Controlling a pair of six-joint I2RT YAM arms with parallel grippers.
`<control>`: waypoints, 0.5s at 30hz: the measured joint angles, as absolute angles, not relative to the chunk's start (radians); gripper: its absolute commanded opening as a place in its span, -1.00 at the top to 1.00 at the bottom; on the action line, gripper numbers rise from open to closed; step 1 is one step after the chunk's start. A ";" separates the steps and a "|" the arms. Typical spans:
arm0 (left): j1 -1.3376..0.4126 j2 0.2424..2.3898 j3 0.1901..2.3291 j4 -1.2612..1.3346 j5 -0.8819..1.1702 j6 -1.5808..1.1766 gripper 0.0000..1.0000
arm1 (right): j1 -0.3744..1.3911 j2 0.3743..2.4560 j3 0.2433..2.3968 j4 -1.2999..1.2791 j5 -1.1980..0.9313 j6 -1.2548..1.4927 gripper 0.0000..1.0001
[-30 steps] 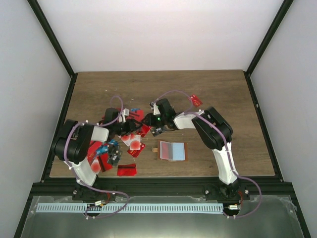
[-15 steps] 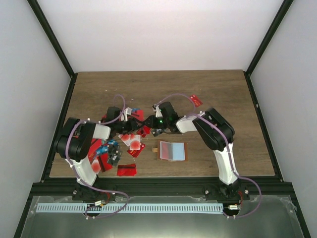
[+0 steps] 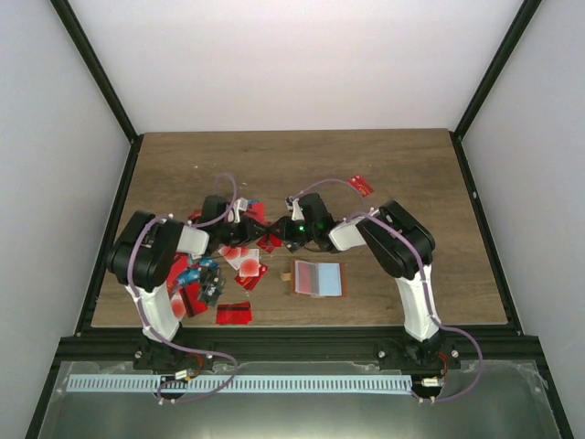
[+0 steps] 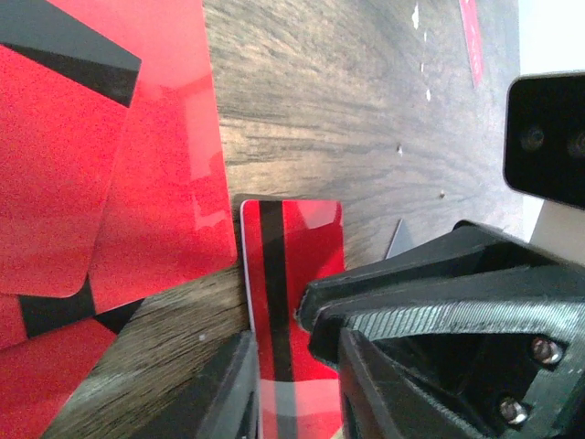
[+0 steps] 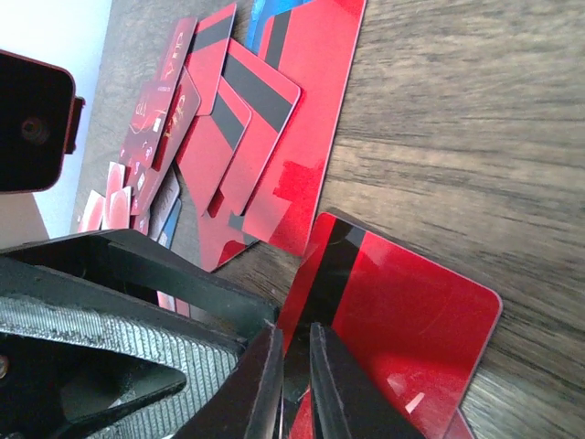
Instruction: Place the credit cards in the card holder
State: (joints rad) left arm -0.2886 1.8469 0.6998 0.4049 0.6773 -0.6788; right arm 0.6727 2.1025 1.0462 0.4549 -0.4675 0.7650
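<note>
The card holder (image 3: 318, 278) lies open on the table, pink and light blue panels up, right of both grippers. Credit cards (image 3: 239, 261), mostly red, are scattered left of it. My two grippers meet tip to tip over one red card with a black stripe (image 4: 291, 265). The right gripper (image 5: 294, 370) (image 3: 279, 235) is shut on that card's edge (image 5: 402, 320), which is lifted off the wood. The left gripper (image 4: 294, 366) (image 3: 251, 233) straddles the same card. Its jaws stand apart, with the card's face showing between them.
A lone red card (image 3: 363, 186) lies at the back right. Another red card (image 3: 234, 314) sits near the front edge, and more cards (image 3: 187, 291) lie by the left arm's base. Overlapping red cards (image 4: 110, 155) lie just left of the left gripper.
Both grippers have moved together over the striped red card. The right one came nearer and lower, and the left one shifted right. Both pairs of jaws have narrowed, the right onto the card's edge.
</note>
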 measured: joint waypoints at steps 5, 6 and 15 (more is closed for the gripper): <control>-0.297 1.860 0.699 0.400 0.673 -0.678 0.91 | 0.670 2.101 1.019 0.495 -0.467 0.785 0.85; -0.299 1.862 0.699 0.396 0.674 -0.675 0.92 | 0.670 2.101 1.017 0.497 -0.468 0.786 0.86; -0.320 1.864 0.699 0.387 0.675 -0.676 0.92 | 0.671 2.062 1.017 0.402 -0.469 0.754 0.81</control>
State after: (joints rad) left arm -0.3199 1.8637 0.6991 0.3866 0.6746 -0.6758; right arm 0.6708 2.0617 1.0168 0.4023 -0.4694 0.7544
